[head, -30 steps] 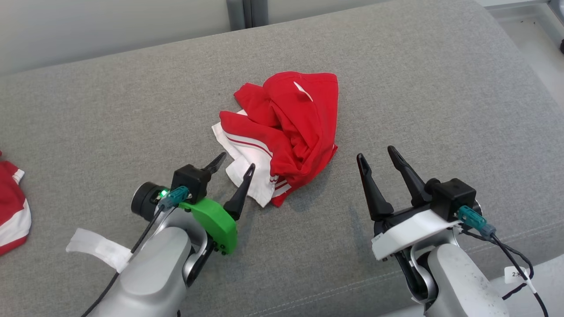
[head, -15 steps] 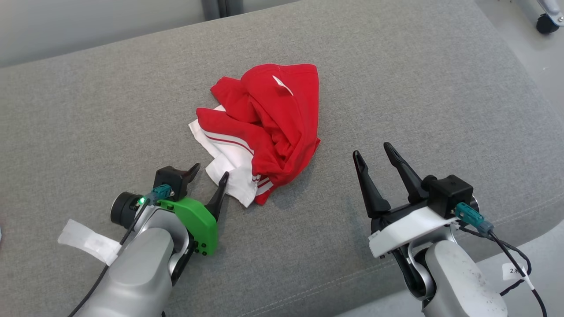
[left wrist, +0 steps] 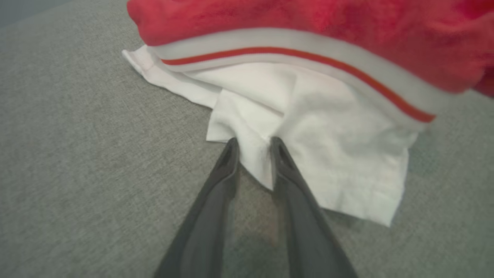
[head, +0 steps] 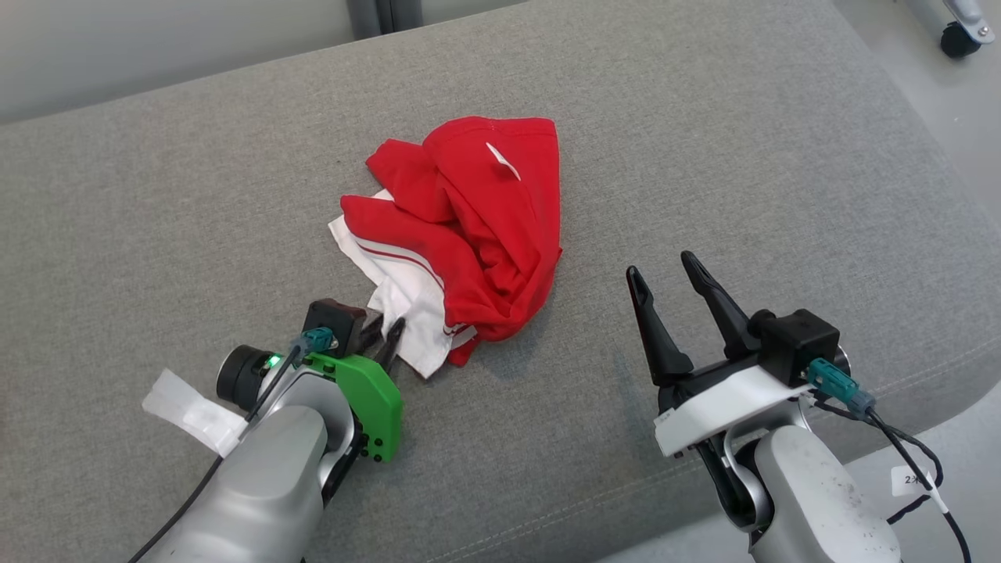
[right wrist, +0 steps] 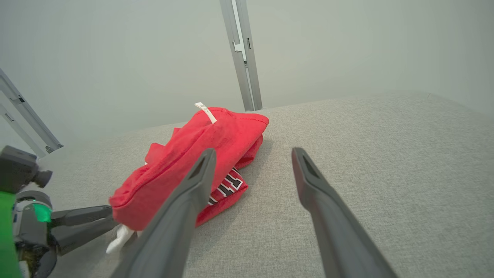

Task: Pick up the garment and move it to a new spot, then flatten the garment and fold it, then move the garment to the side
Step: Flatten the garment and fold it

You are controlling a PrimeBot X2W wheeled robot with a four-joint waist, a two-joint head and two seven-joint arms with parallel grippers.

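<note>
The garment [head: 477, 211] is a crumpled red shirt with a white, red-striped part, lying in a heap mid-cushion. My left gripper [head: 383, 332] sits at its near left corner. In the left wrist view its two fingers are closing in on a fold of the white hem [left wrist: 308, 127], with cloth between the tips of the left gripper [left wrist: 253, 142] but not yet pinched. My right gripper [head: 661, 266] hovers open to the right of the heap, apart from it, with nothing between its fingers. From the right wrist, the garment [right wrist: 200, 154] lies ahead and left of the right gripper [right wrist: 253, 151], with the left gripper [right wrist: 112, 219] at its low edge.
Everything rests on a wide grey fabric cushion [head: 704, 156] whose front edge runs under my right arm. Pale floor and a caster wheel [head: 956, 39] lie past its right end. A metal post [right wrist: 241, 54] stands against the wall behind.
The head camera has shifted. My left gripper has moved up to the garment's white corner and narrowed its fingers from wide open onto the cloth. The right gripper has held still.
</note>
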